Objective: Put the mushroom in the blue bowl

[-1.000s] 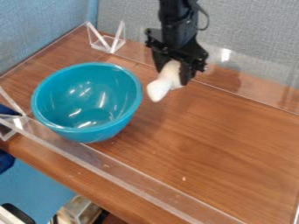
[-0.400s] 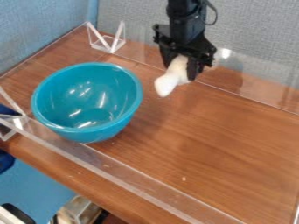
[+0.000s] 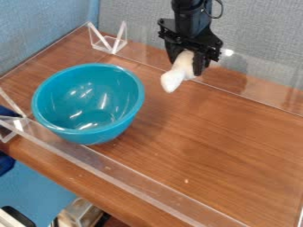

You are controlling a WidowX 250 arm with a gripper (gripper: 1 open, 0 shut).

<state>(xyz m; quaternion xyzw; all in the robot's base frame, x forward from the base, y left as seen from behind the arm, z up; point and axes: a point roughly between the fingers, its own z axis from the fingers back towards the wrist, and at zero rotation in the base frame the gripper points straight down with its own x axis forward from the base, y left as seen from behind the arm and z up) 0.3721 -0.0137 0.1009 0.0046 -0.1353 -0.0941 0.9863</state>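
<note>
The black robot jaws [image 3: 193,55] are closed on a small toy mushroom with a thick cream-white stem [image 3: 178,74], which hangs tilted, its pale end slanting down and toward the left of the view. The upper part of the mushroom is hidden between the dark fingers. Above, the black jointed arm [image 3: 190,11] comes in from the top edge, with a dark cable looping at its side. The mushroom is outside the large round, glossy teal-blue plastic bowl [image 3: 88,135], to the right of it and toward the back. The bowl stands upright on the brown wood-grain bench [image 3: 213,142], light glinting on its inner wall. A clear, see-through barrier [image 3: 142,185] runs along the front edge. Behind the bowl stands a white, angular open-frame piece [image 3: 108,38], near the grey textured wall [image 3: 260,27].
</note>
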